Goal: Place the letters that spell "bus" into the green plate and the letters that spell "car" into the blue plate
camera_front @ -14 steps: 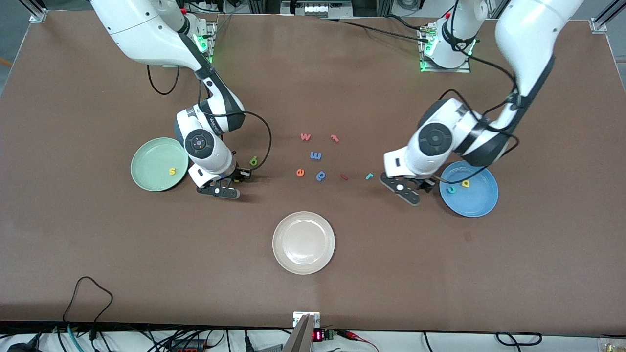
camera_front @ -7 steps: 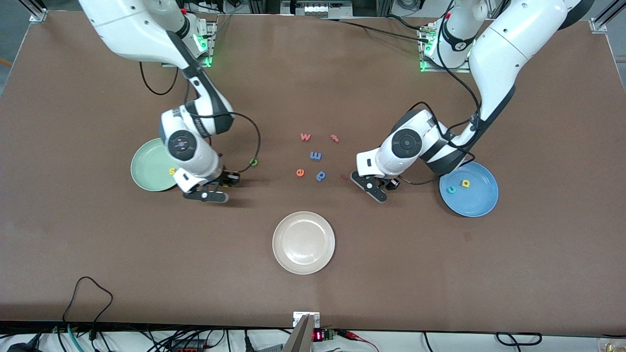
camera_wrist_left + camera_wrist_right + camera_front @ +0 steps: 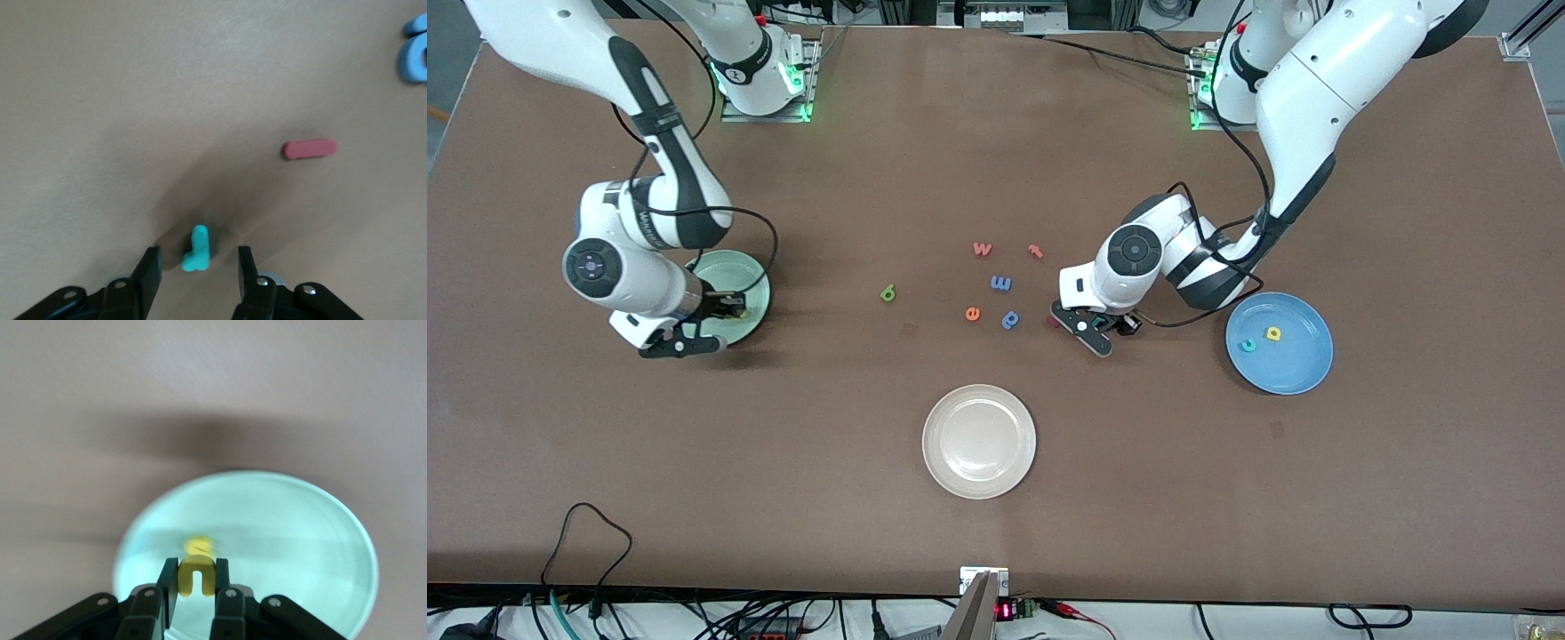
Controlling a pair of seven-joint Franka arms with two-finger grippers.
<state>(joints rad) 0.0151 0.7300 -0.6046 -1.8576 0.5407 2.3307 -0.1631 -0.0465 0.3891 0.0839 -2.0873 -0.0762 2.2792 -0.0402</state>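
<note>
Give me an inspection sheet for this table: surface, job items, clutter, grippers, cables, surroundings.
Surface: brown table.
Job's things: green plate holds a yellow letter; blue plate holds teal c and yellow a; green b lies on the table.
Clutter: cream plate; letters w, t, m, e, p; red bar.
Grippers: right gripper holds yellow u over the green plate; left gripper straddles teal r, jaws apart.
Cables: black loop at the camera edge.
Surroundings: grey floor, metal arm mounts, electronics and cables.

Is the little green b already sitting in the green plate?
No, the green b lies on the bare table, apart from the green plate, between it and the other loose letters.
</note>
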